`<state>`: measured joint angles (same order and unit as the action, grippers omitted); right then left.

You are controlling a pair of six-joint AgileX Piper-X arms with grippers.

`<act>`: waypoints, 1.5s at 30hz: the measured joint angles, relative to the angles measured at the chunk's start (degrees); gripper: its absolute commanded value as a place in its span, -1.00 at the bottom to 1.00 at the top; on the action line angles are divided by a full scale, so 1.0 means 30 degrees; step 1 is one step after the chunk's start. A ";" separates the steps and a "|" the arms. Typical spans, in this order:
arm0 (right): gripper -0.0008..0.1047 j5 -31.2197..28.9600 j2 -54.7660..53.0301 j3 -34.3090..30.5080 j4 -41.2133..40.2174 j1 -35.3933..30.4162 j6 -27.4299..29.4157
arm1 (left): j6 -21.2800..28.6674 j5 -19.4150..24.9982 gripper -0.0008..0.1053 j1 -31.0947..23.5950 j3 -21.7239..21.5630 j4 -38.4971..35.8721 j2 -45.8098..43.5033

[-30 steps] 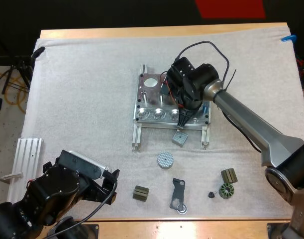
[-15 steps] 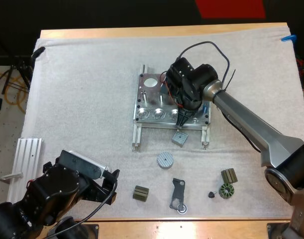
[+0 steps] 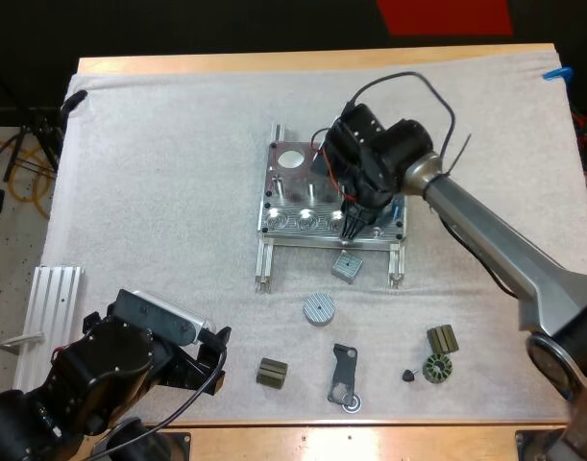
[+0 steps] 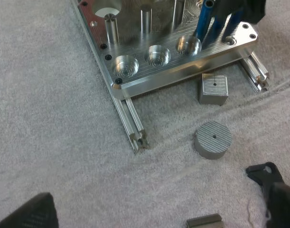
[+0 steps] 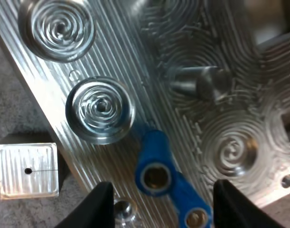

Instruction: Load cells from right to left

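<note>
The milled aluminium fixture (image 3: pixel 322 206) lies mid-mat, and three ring-grooved round pockets (image 4: pixel 157 56) along its near edge are empty. Two glossy blue cylinders (image 5: pixel 155 176) stand upright at its right end, just right of those pockets. The right gripper (image 3: pixel 349 230) hangs over them with its fingers spread, one each side of the nearer cylinder and clear of it. Since a second ago its wrist has shifted slightly far and right (tips stay put). The left gripper (image 3: pixel 219 357) rests near-left, fingers apart on nothing. A square metal block (image 4: pixel 213 89) and a ribbed disc (image 4: pixel 213 139) lie on the towelling mat (image 3: pixel 158 173).
</note>
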<state>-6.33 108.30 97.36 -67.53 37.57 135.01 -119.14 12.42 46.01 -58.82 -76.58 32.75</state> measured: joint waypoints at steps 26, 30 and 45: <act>-0.09 -0.0289 -0.1191 -0.0497 0.2369 0.0000 0.0000 | 0.0000 0.0000 0.62 0.0000 0.0000 0.0000 0.0000; -0.09 -0.0289 -0.1082 -0.0703 0.2409 0.0000 0.0000 | 0.0000 0.0015 0.62 0.0000 0.0000 0.0000 0.0000; -0.09 -0.0853 -0.0094 -0.0703 0.2446 0.0000 0.0000 | 0.0000 0.0044 0.62 0.0000 0.0000 0.0000 0.0000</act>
<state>-8.89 108.02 95.25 -60.19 37.57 135.01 -119.14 12.56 46.01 -58.82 -76.58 32.75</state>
